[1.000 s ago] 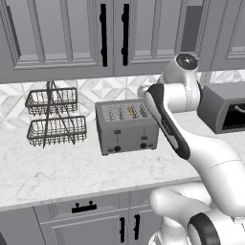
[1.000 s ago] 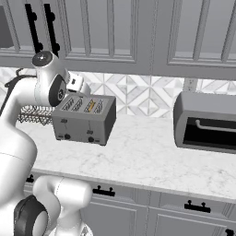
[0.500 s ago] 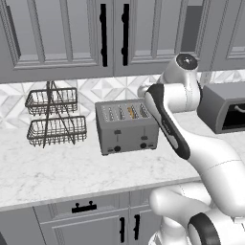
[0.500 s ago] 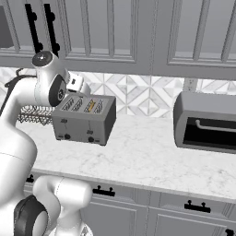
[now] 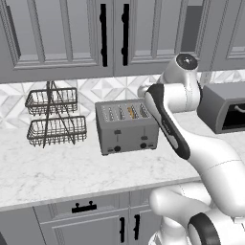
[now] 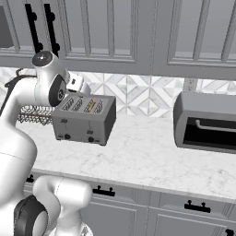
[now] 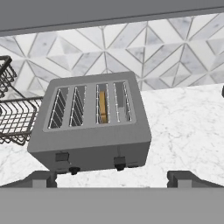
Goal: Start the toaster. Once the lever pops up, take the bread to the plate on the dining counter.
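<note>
A grey four-slot toaster (image 7: 92, 127) sits at the centre of the hand view on a marble counter (image 7: 183, 131), a wire basket rack (image 7: 13, 113) at its left. The bread (image 7: 103, 107) stands sunk in the third slot from the left, already toasting. The gripper (image 7: 113, 179) hovers above the front levers, fingers spread wide.
</note>
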